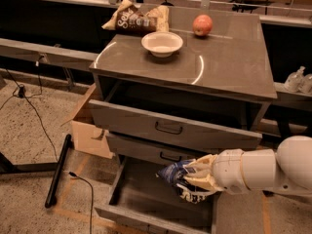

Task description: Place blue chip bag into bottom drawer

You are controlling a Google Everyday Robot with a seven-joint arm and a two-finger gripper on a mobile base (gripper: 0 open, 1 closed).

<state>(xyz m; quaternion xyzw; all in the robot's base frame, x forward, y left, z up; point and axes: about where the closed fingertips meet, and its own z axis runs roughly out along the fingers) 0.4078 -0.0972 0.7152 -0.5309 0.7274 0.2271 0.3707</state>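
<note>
My gripper (195, 179) reaches in from the right on a white arm and is shut on the blue chip bag (176, 175), a crinkly dark-blue foil bag with white print. It holds the bag just above the right side of the bottom drawer (141, 201), which is pulled far out and shows a dark bare floor. The bag hangs over the drawer's inside, below the middle drawer's handle.
The top drawer (165, 126) is pulled partly out above. On the cabinet top stand a white bowl (162, 44), a red apple (202, 25) and a brown chip bag (137, 17). A cardboard box (87, 130) sits left of the cabinet. Cables cross the floor at left.
</note>
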